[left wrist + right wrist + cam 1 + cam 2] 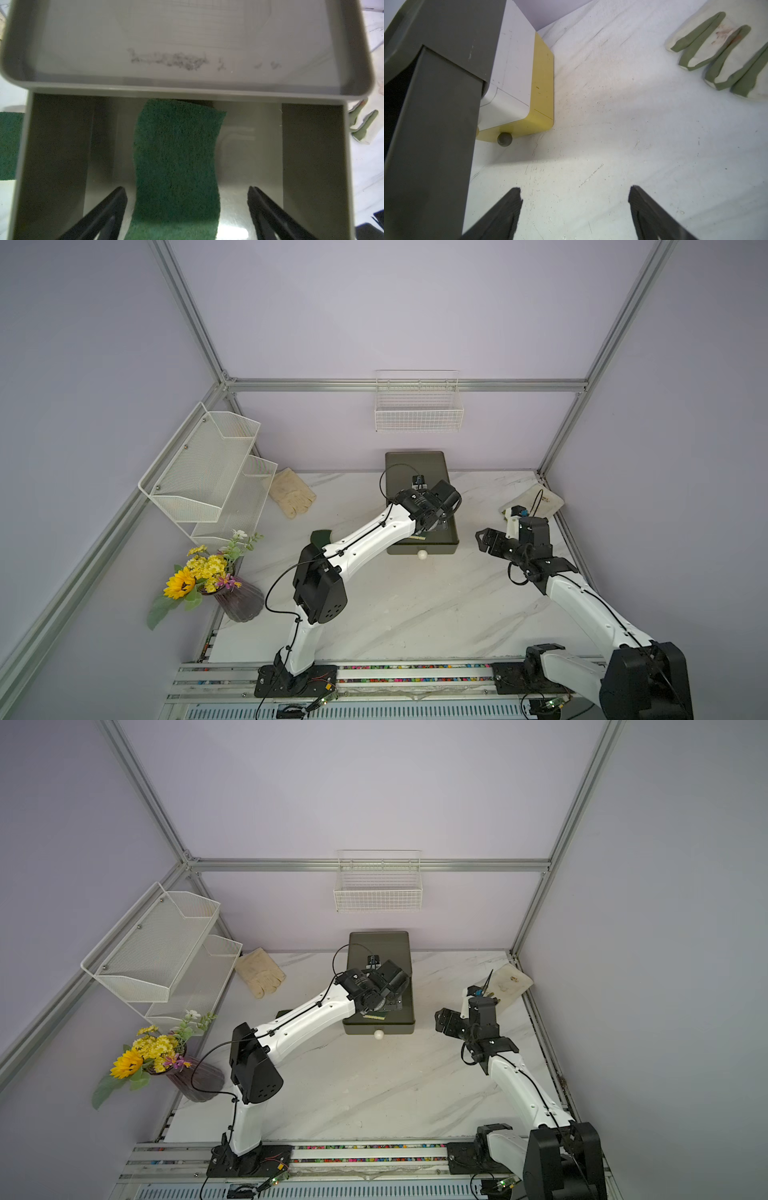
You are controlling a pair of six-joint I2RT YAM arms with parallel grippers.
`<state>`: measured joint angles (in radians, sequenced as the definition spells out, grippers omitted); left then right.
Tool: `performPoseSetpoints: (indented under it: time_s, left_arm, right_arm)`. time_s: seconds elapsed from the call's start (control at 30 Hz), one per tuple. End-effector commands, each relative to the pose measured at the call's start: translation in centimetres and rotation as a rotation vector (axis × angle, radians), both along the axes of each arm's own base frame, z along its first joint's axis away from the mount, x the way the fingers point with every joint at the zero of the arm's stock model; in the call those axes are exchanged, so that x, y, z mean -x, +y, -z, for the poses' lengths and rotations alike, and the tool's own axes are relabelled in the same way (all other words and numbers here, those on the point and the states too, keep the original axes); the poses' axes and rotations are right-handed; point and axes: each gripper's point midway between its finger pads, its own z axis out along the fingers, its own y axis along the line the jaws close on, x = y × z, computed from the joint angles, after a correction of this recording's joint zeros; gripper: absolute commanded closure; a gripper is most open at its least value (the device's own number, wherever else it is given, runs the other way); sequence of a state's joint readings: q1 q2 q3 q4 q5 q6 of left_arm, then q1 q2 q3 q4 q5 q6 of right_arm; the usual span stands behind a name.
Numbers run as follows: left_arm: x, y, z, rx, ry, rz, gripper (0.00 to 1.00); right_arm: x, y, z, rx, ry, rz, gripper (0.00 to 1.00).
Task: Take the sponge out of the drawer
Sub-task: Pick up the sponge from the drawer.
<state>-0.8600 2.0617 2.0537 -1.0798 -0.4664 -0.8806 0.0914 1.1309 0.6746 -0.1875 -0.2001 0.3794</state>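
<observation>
The dark olive drawer (451, 537) is pulled out of its cabinet (415, 464) at the back middle of the table. In the left wrist view a green sponge (176, 155) lies flat on the floor of the drawer (56, 155). My left gripper (187, 188) is above the open drawer, open, with one finger on each side of the sponge's near end and a gap at both. Only a thin edge of the sponge (374, 1016) shows under the wrist in a top view. Open and empty, my right gripper (482, 539) hangs above the table to the right of the drawer.
A second green pad (322, 537) lies on the table under the left arm. Gloves lie at the back left (291, 497) and back right (536, 499). A vase of flowers (237, 597) and a mesh shelf (208, 472) stand left. A wire basket (417, 414) hangs behind.
</observation>
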Motion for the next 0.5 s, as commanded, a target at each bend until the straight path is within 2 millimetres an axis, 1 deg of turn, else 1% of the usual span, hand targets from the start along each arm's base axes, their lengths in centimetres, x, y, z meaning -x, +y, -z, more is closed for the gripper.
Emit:
performPoseSetpoints:
  time_s: [0.0,0.3,0.47]
  left_arm:
    - [-0.3,0.1,-0.7,-0.002,-0.02,-0.028,0.09]
    - [-0.5,0.4,0.4,-0.032,-0.01,-0.04,0.17]
    - [-0.7,0.5,0.7,-0.036,-0.004,-0.045,0.27]
  right_arm:
    - [0.1,-0.1,0.5,0.005,0.005,-0.004,0.15]
    - [0.1,0.0,0.6,0.003,0.008,-0.007,0.15]
    - [0.1,-0.1,0.7,0.004,0.01,-0.006,0.15]
